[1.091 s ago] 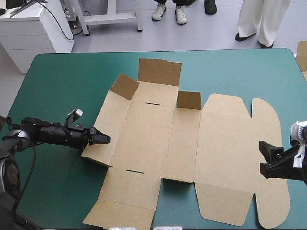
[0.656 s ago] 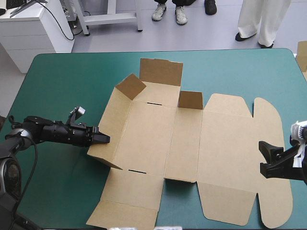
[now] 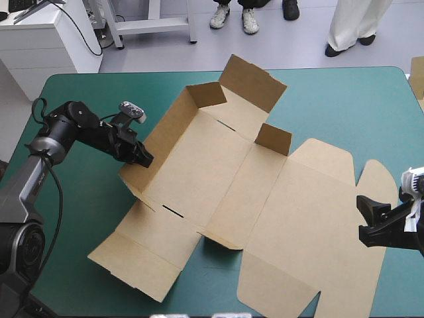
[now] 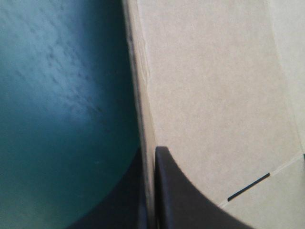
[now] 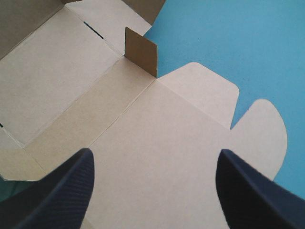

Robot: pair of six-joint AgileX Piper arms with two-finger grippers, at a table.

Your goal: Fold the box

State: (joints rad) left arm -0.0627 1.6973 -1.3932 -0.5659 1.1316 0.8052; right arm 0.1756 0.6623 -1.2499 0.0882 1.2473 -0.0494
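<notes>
and the box has swung round from a moment ago, its whole sheet now askew on the teal-green cover, and the left side wall stands far steeper. we read that as the first wall going up, with plenty still flat. our left gripper pinches that wall's edge, all but closed on the board, arm raised and reaching in from the table's left. our right gripper hasn't budged, fingers spread wide at the lid's right edge.
</notes>
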